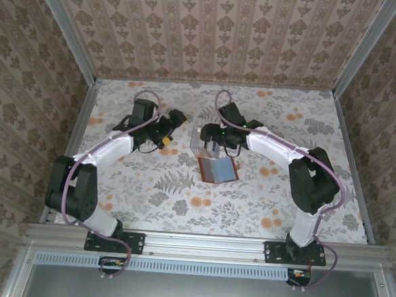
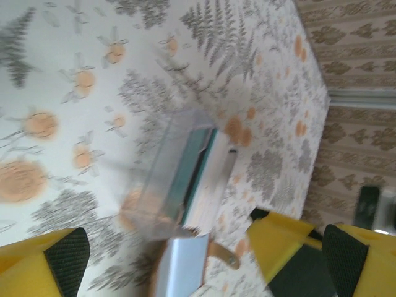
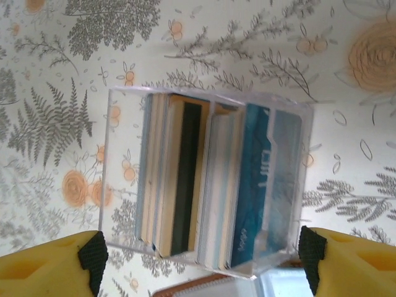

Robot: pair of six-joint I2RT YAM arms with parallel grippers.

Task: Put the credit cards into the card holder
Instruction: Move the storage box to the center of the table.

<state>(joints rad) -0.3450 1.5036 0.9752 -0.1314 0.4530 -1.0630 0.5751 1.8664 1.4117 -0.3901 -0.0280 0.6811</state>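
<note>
Currently both jaws wide; right straddle box (image 3: 121, 161) holding credit cards (image 3: 257, 185).

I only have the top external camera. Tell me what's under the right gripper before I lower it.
Observer: On the right wrist view, a clear box sits between the yellow fingers of the right gripper. I cannot tell whether they touch its walls.
Operator: Say what's inside.
Observer: Credit cards standing on edge, packed side by side. A blue card is at the wall on that view's right.
Operator: Report the left arm.
Observer: On the left wrist view, the left gripper is wide open and holds nothing.
</note>
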